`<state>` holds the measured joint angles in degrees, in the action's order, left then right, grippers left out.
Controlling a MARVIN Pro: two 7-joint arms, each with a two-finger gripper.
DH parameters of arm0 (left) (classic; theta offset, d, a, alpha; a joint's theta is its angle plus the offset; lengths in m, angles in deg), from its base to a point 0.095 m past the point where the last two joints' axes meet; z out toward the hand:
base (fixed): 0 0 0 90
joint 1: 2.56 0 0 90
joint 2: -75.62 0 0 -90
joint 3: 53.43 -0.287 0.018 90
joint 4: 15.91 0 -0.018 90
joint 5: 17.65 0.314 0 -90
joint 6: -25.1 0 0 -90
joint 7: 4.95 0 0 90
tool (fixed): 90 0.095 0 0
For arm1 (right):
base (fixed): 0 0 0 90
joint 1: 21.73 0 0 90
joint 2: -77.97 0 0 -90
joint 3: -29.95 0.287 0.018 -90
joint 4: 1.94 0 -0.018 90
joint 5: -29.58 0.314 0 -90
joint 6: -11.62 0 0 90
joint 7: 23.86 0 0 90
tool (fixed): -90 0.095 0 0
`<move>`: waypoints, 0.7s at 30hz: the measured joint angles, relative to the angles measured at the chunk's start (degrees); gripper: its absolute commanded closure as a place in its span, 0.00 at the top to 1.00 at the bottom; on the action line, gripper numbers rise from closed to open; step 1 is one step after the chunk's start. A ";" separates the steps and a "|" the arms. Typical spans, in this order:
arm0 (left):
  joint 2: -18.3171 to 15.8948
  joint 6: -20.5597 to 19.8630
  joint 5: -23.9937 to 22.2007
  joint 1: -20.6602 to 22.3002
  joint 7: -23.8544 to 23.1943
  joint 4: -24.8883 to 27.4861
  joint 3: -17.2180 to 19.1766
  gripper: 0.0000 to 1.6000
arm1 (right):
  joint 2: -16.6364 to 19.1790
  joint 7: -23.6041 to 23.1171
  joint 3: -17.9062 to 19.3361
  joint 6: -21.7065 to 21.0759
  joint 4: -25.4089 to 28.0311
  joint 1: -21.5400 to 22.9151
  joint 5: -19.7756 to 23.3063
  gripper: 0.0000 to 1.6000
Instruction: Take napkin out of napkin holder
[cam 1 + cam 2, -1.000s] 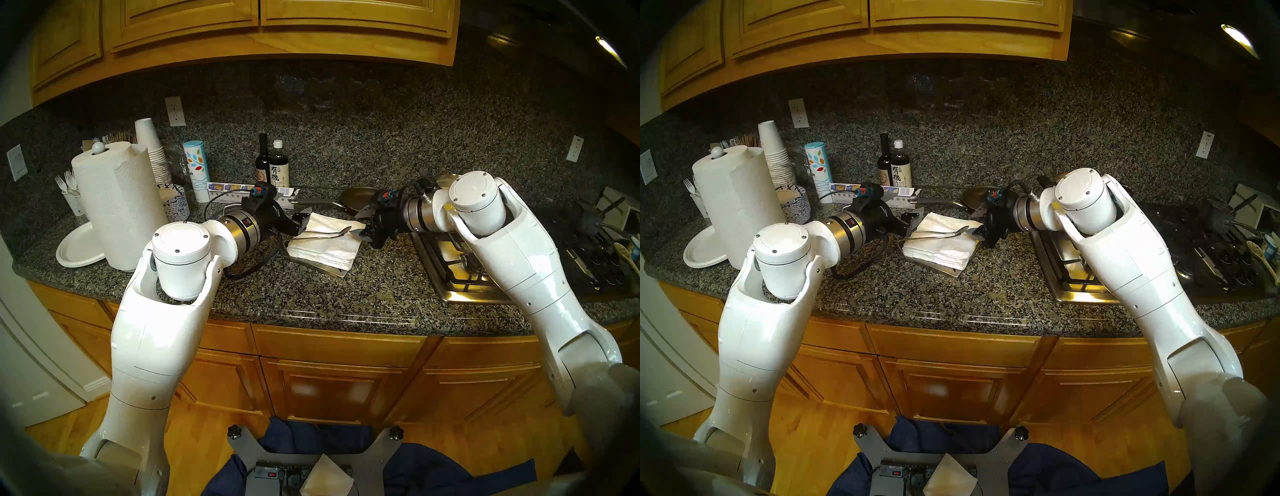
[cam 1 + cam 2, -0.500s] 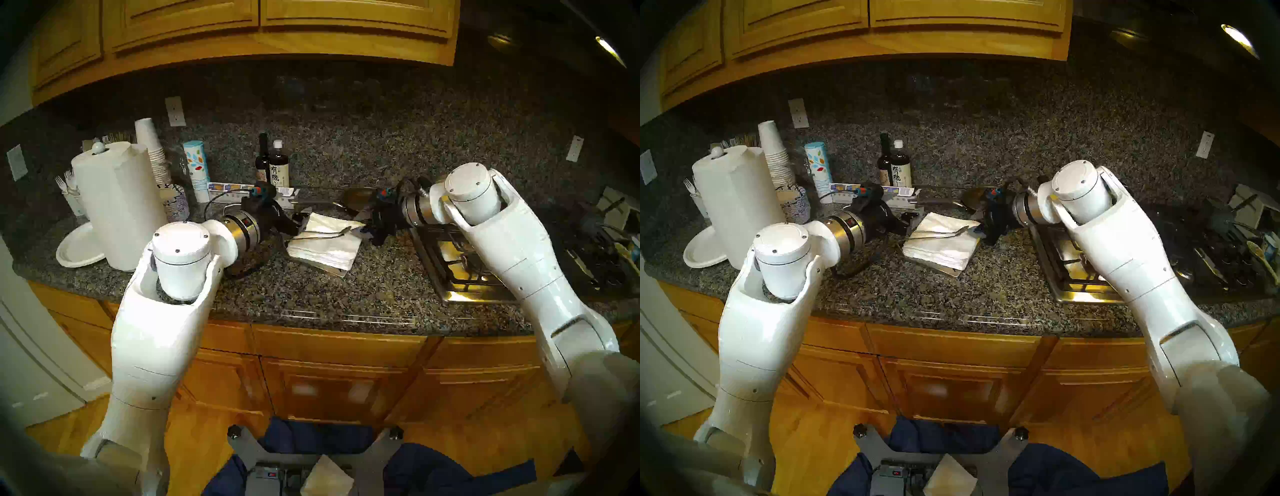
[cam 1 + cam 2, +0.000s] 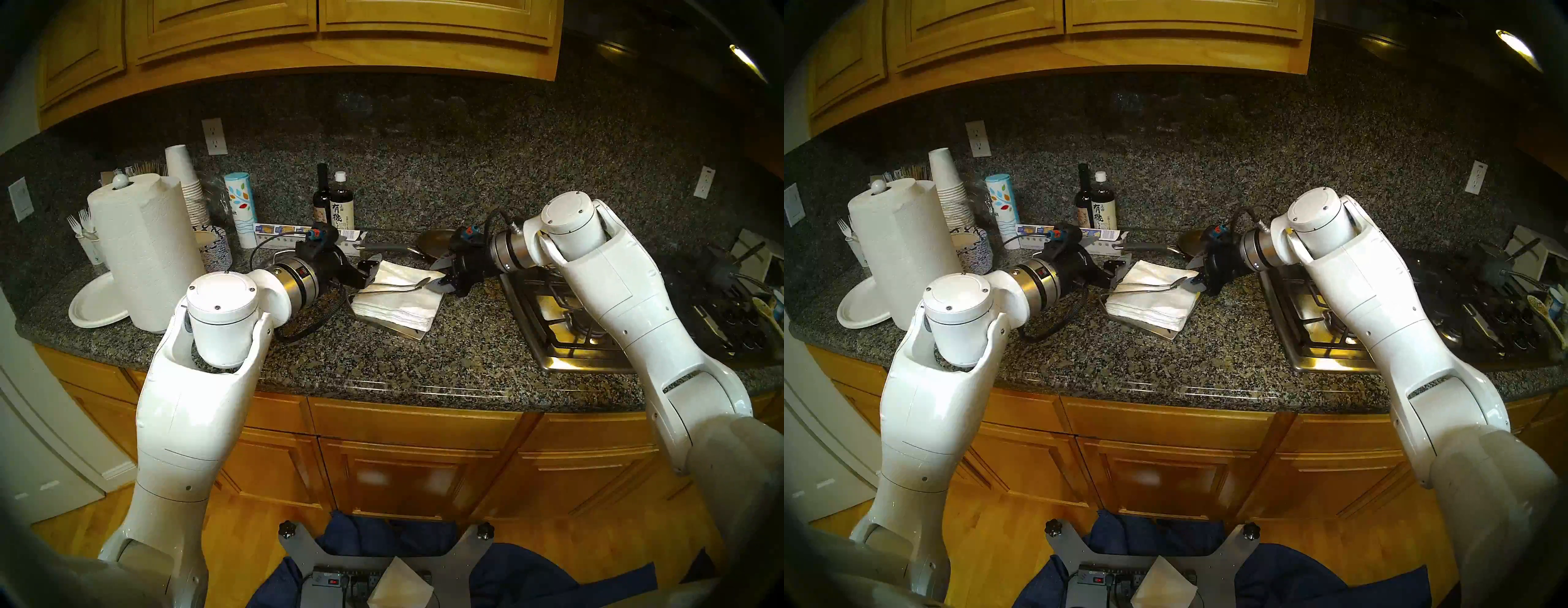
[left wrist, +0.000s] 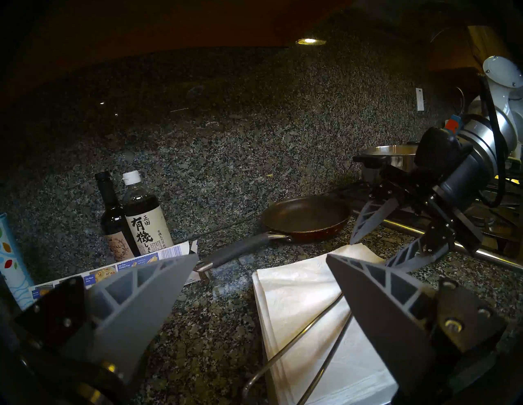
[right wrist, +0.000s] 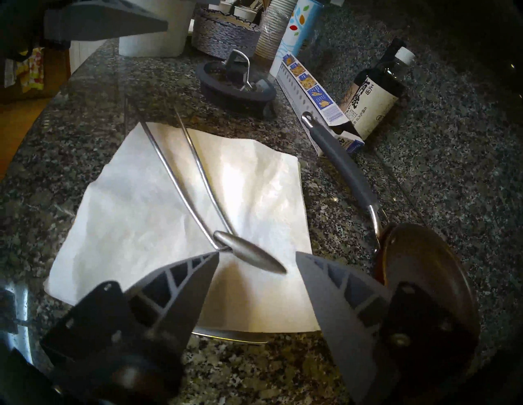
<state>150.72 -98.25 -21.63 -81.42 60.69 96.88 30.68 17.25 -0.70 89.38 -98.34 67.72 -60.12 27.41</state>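
1. head views show the holder (image 3: 418, 333), a flat silvery tray on the granite counter (image 3: 382, 365), between the two arms and left of the stove (image 3: 564, 335).
2. a thick stack (image 3: 399, 308) of white napkins sits on the tray, and the top napkin (image 3: 396, 274) lies askew on it, its far corner lifted toward the left gripper (image 3: 368, 271).
3. the wire arm (image 3: 388, 289) lies across the napkins, its spoon-shaped tip (image 3: 422, 282) pointing at the right gripper (image 3: 443, 274).
4. right wrist view: the right gripper's (image 5: 256, 271) fingers are spread apart, gripping nothing, and the tip (image 5: 250, 251) sits between them, just above the napkin (image 5: 175, 215).
5. whether a finger touches the tip is hard to say, since that part is blurred.
6. left wrist view: the left gripper (image 4: 261, 264) is also spread wide and empty; its right finger hangs over the napkins' (image 4: 305, 305) near edge, its left finger over bare counter.
7. a frying pan (image 4: 305, 219) lies just behind the holder, its grey handle pointing left toward a foil box (image 4: 99, 275).
8. two dark bottles (image 3: 333, 204) stand at the backsplash behind the box.
9. a paper towel roll (image 3: 144, 250), paper cups (image 3: 186, 187) and a white plate (image 3: 95, 305) are well to the left.
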 measured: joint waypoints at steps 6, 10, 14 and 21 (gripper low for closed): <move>0.01 0.00 0.00 0.00 0.02 0.00 0.00 1.00 | -1.72 -1.13 -1.48 1.24 -3.69 1.96 -1.08 0.70; 0.01 0.00 -0.01 0.00 0.03 0.00 0.00 1.00 | -2.71 -2.06 -2.04 2.06 -5.80 3.24 -1.83 0.58; 0.01 0.00 -0.01 0.00 0.03 -0.01 0.00 1.00 | -3.50 -3.16 -2.38 2.71 -7.40 4.26 -2.39 0.49; 0.01 0.00 -0.01 0.00 0.04 -0.01 0.00 1.00 | -4.37 -4.65 -2.47 3.40 -9.22 5.41 -2.87 0.45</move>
<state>150.73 -98.25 -21.64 -81.41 60.74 96.88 30.69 12.88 -5.36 86.91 -94.93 58.50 -54.71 24.54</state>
